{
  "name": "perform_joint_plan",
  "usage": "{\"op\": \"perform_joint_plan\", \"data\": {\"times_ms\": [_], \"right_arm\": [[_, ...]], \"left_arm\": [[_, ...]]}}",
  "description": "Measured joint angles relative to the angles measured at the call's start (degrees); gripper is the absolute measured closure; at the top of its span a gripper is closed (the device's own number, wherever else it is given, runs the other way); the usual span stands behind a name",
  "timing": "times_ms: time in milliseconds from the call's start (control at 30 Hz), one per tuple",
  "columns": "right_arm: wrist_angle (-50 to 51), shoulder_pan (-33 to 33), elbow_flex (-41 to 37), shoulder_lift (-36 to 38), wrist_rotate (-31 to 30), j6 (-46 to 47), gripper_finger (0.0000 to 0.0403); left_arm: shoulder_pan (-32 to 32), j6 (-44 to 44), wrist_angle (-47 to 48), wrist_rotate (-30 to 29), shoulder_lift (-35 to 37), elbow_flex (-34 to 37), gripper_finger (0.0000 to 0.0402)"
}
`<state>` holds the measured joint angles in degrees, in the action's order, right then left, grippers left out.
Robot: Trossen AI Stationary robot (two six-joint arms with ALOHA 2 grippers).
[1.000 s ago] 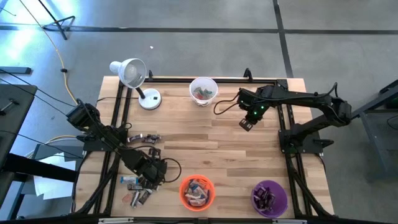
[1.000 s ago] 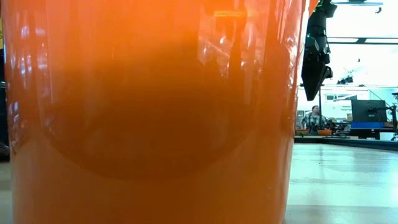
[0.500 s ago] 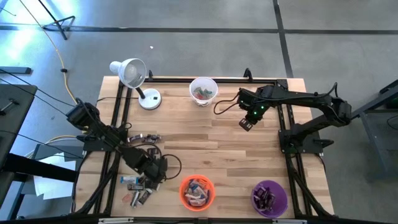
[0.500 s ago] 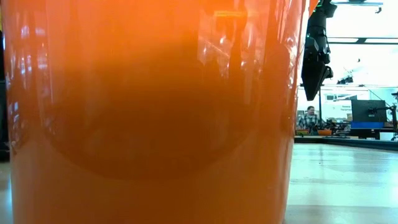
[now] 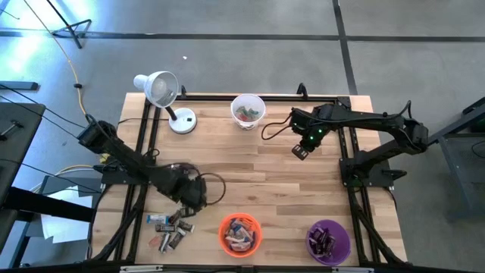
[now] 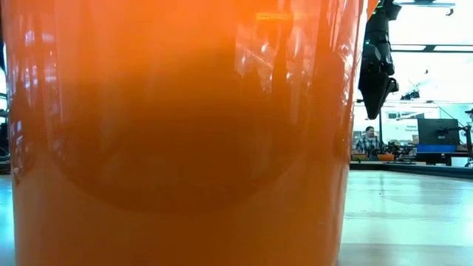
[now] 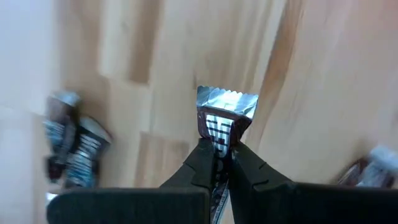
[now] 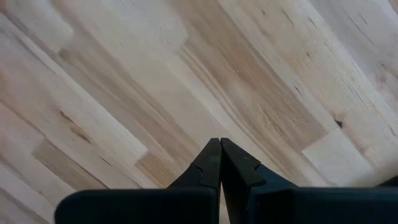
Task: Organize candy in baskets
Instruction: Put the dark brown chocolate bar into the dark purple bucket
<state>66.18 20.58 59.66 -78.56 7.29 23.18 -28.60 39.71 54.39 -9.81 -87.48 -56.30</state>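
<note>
My left gripper [image 5: 191,200] is just beyond the loose candy pile [image 5: 170,227] at the near left, shut on one dark brown candy with a crimped silver end [image 7: 226,106]. More candy lies in the orange basket [image 5: 240,233], the purple basket [image 5: 328,241] and the white basket [image 5: 248,110]. My right gripper [image 5: 300,153] hangs shut and empty over bare wood at the far right, also seen in the low view [image 6: 377,103] and its wrist view [image 8: 219,144]. My left gripper pinches the brown candy between its two fingertips [image 7: 205,155], on the wrapper's striped body [image 7: 219,132] behind the silver crimped end. The fingers point down at the table and lie along the piece. Its silver end sticks out past the fingertips, clear of the wood.
A white desk lamp [image 5: 163,91] stands at the far left corner. The orange basket's wall [image 6: 185,148] fills most of the low view. Loose candies [image 7: 69,146] lie on the wood near the left gripper. A person [image 6: 367,140] sits far behind the table.
My left gripper has drawn away from the candy pile toward the table's far edge and a little right, now carrying the brown candy. The pile itself stays where it was. The right arm has kept still.
</note>
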Motion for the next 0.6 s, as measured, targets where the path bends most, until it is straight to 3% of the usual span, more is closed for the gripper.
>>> {"op": "perform_joint_plan", "data": {"times_ms": [133, 300, 433, 600], "right_arm": [[1.79, 0.00, 0.00, 0.02, -0.04, -5.84, 0.0403], [5.05, 0.00, 0.00, 0.01, -0.04, -11.58, 0.0403], [8.50, 0.00, 0.00, 0.02, -0.06, -15.66, 0.0403], [11.43, 0.00, 0.00, 0.01, -0.06, -18.23, 0.0403]], "left_arm": [[4.63, 0.10, 5.61, -3.49, 0.06, -7.76, 0.0396], [10.96, 2.88, 2.83, -11.38, 0.11, -19.81, 0.0396], [14.83, 3.00, -15.00, -13.64, 0.17, -24.80, 0.0396], [15.67, 1.21, -38.30, -8.44, -4.98, -24.82, 0.0396]]}}
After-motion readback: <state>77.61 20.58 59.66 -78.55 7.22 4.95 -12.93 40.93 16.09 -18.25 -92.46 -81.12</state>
